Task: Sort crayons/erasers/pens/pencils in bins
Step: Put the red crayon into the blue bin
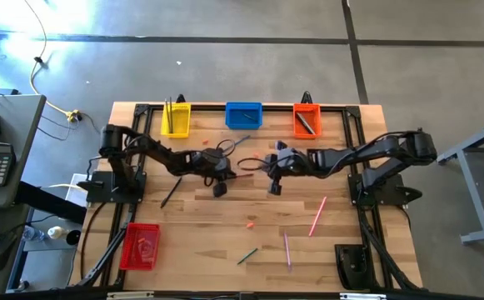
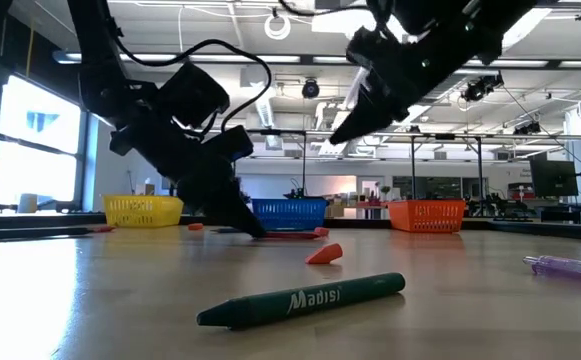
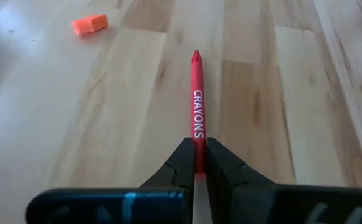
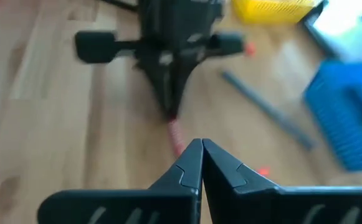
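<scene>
My left gripper [image 3: 197, 142] is at mid-table [image 1: 232, 171], its tips down at the wood [image 2: 253, 230], shut on a red crayon [image 3: 197, 99] marked CRAYONS. My right gripper [image 4: 201, 144] faces it from the right [image 1: 265, 168]. It is shut on nothing and raised above the table [image 2: 335, 138]. A green crayon [image 2: 300, 300] lies flat near the near edge [image 1: 247, 255]. An orange-red eraser [image 2: 323, 254] lies on the wood, also seen from the left wrist [image 3: 89, 23]. Two pink pens [image 1: 317, 215] [image 1: 287, 248] lie to the right. My left gripper pinches the red crayon's blunt end [image 3: 197, 132] between its two fingers. The fingers slant down from the table's left and lie along the crayon. The crayon points away from them toward the right arm, and its length [image 2: 290, 235] lies on the table.
Yellow [image 1: 175, 118], blue [image 1: 243, 115] and orange [image 1: 306, 119] bins line the far edge, and a red bin [image 1: 140, 246] sits at the near left. A dark stick [image 1: 171, 193] lies left of centre. A grey pen [image 4: 268, 115] lies near the blue bin.
</scene>
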You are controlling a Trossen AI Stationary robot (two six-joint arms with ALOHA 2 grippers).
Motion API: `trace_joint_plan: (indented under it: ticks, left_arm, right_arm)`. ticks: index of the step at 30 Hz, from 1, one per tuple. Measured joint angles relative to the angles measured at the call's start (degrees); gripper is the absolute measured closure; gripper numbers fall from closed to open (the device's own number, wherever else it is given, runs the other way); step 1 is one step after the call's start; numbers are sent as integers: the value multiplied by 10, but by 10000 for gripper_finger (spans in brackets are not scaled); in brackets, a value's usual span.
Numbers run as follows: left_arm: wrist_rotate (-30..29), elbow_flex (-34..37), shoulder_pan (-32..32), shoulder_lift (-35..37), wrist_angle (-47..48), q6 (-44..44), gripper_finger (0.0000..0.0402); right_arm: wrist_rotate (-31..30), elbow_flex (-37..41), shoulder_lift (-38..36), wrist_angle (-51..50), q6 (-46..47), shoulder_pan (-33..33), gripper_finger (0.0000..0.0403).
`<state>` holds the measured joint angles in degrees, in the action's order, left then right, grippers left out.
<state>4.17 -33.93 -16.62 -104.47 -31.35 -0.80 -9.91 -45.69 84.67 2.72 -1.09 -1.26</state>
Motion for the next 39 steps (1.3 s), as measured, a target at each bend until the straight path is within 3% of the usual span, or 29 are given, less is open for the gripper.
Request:
trace_joint_plan:
  ticks: [5, 10, 17, 22, 29, 39]
  left_arm:
    - [10, -1, -4, 1, -11, 0, 400]
    - [16, -1, -2, 1, -28, -8, 400]
    - [35, -2, -1, 2, -48, -22, 400]
    - [42, -2, -1, 3, -57, -26, 400]
    - [42, -2, -1, 3, -62, -31, 400]
    - [43, -2, -1, 3, -70, -31, 400]
  right_arm:
    - [70, 31, 32, 23, 64, -27, 398]
    - [89, 17, 95, 37, 62, -24, 350]
    - [65, -15, 144, 42, 44, -25, 258]
    - [54, -15, 150, 45, 11, -26, 231]
    - [54, -15, 159, 51, -13, -26, 253]
    - [54, -15, 159, 56, -14, -26, 357]
